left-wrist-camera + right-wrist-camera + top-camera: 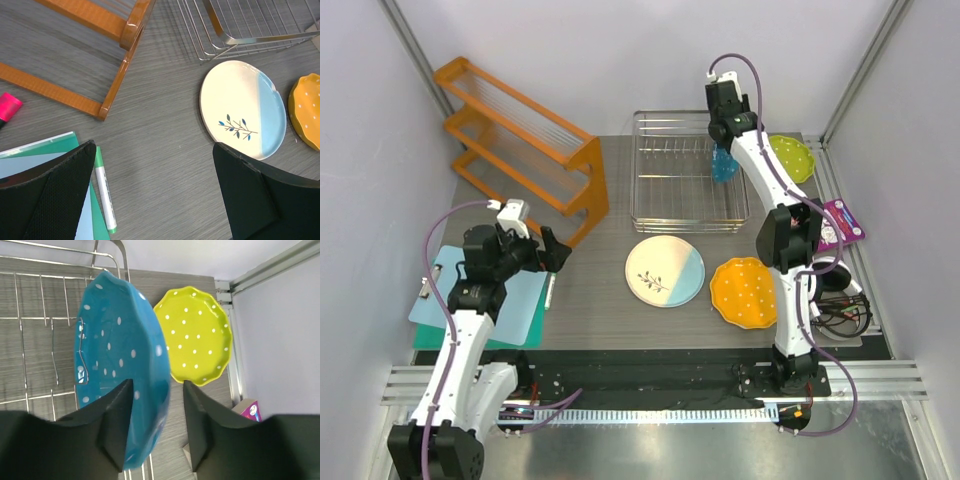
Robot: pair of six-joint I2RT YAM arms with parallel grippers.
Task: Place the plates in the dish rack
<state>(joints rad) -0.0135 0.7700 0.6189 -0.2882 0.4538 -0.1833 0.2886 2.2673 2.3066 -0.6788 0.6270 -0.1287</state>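
Blue plate (120, 350), scalloped, dotted, seemingly in wire rack (685, 224)

— The blue plate (120, 365) between the fingers (112, 430) of the right pincer (155, 390): what finish?

— Glossy, glazed-looking, like the lime-green plate (195, 335) to that pincer's right. The dish rack (670, 180) under it is thin bright metal wire.

— And around the left pincer (154, 147)?

— A matt grey wood-grain table (150, 165) below. Its finger pads (55, 200) are black and woven-textured. The cream plate (240, 100) ahead-right is smooth and shiny; the orange shelf (125, 30) ahead-left is glossy.
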